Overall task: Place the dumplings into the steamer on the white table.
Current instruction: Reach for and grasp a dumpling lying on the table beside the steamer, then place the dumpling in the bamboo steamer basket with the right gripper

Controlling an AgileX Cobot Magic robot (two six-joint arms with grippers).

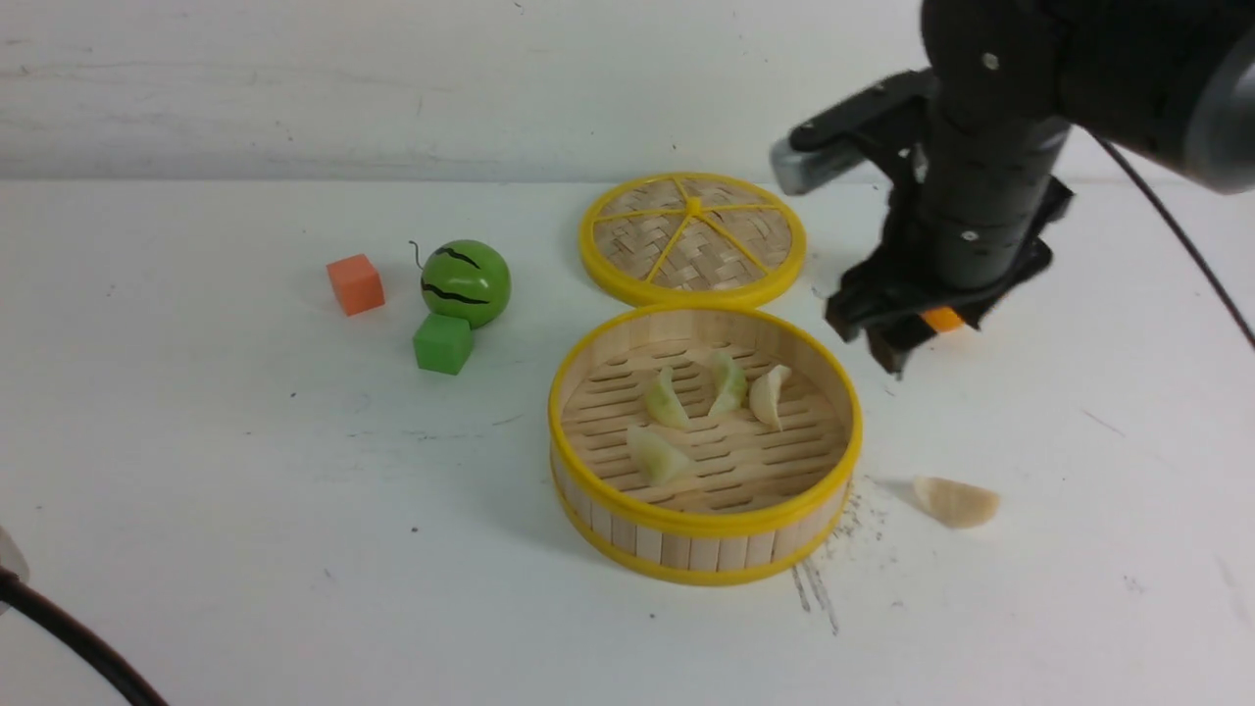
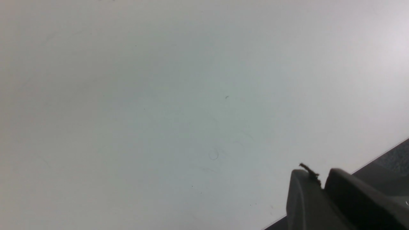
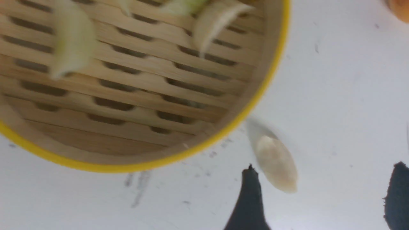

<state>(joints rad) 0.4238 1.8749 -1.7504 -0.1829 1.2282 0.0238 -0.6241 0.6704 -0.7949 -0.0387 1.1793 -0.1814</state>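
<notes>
Front view, loose dumpling: cream dumpling (image 1: 957, 503) lies on the worktop (image 1: 392, 588), just beside the steamer (image 1: 701, 522), on its right; long axis mostly left-to-right.
Front view, nearer arm: the right arm (image 1: 990, 176); we judge its tool must come back toward us.
Left wrist view, left tool (image 2: 319, 171): tips close together, nothing seen held; we cannot tell if they meet.
Right wrist view, right tool (image 3: 324, 164): wide open, empty; the dumpling lies slanted, nearer one finger, so we should centre and turn first.

Seemingly a robot test station: robot arm (image 1: 990, 167), scuffed white tabletop (image 1: 294, 549), plain wall (image 1: 392, 88).
</notes>
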